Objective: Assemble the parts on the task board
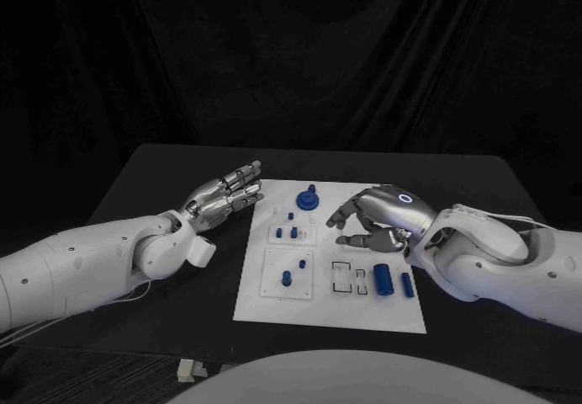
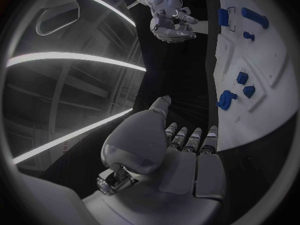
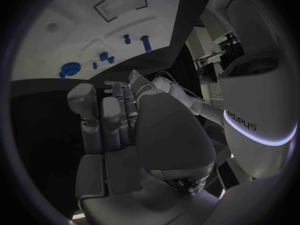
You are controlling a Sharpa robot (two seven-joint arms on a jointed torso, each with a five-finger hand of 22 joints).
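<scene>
**Task board and robot hand status**

The task board (image 1: 334,316) is a white rectangular plate lying flat at the middle of the black bench (image 1: 158,172). Its long axis runs from the near edge of the bench toward the far edge.

Parts on the board:
- A blue round part with an upright stem (image 1: 308,199) stands near the board's far edge, stem pointing up.
- Two small blue pegs (image 1: 285,231) stand in the recessed panel just nearer than it.
- Two further blue pegs (image 1: 288,277) stand in the next panel, toward the board's near left corner.
- A blue cylinder (image 1: 382,279) lies flat toward the board's near right area, long axis parallel to the board's long sides.
- A thinner blue bar (image 1: 408,286) lies just beside it on the right-edge side, aligned the same way.

Left robot hand (image 1: 228,195): released. It is held off the board's far left corner, fingers extended side by side and pointing mainly to the right, toward the board, grasping nothing.

Right robot hand (image 1: 378,217): positioned over the board's right half, fingers curled downward toward the surface. Nothing is held between the fingertips.
</scene>
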